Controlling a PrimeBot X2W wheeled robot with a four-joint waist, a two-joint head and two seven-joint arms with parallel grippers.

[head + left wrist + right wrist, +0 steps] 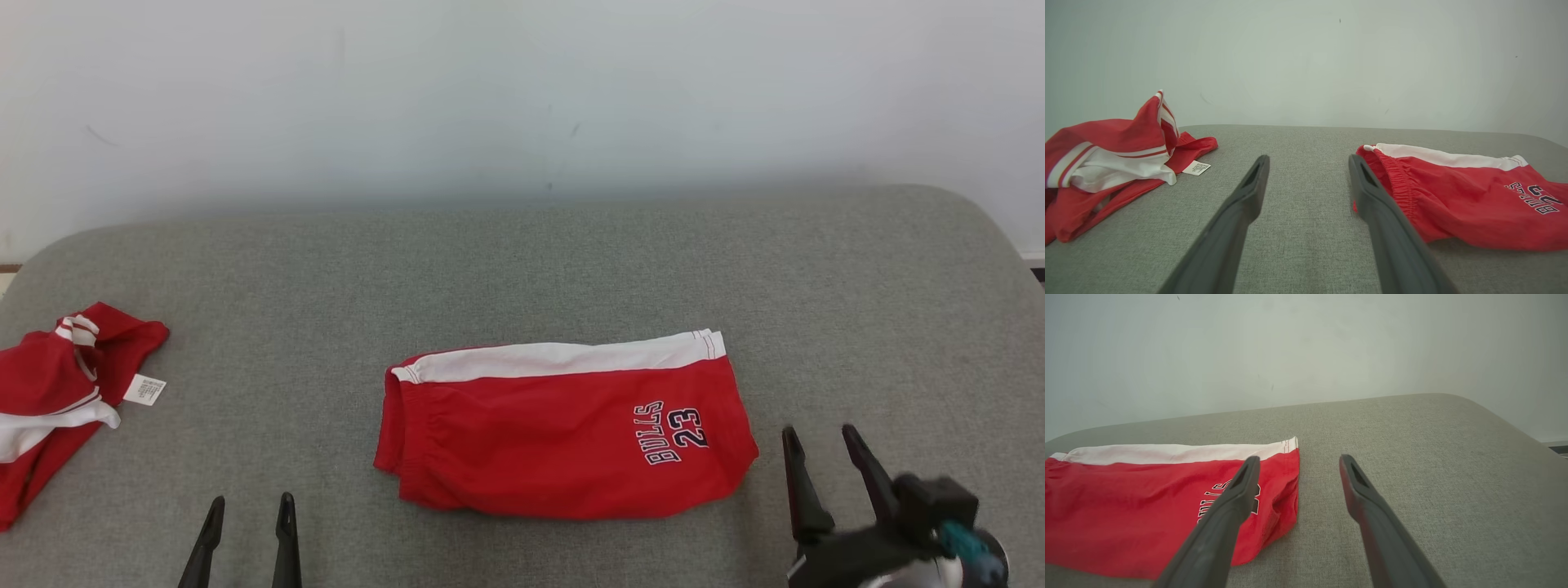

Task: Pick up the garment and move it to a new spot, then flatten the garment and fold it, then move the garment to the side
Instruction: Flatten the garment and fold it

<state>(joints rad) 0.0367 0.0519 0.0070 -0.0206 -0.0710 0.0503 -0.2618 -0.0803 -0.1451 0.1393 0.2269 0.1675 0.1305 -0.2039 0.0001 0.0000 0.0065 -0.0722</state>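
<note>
Left claw and right claw both gape empty. Folded shorts lie flat between them, just beside the right. Fold looks done; next: pinch edge, shift sideways.

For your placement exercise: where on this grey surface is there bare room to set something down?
Bare: the strip between the wall and the folded shorts; the right end past the shorts; the gap between shorts and crumpled garment. Crowded: the left edge, where that garment lies.
</note>
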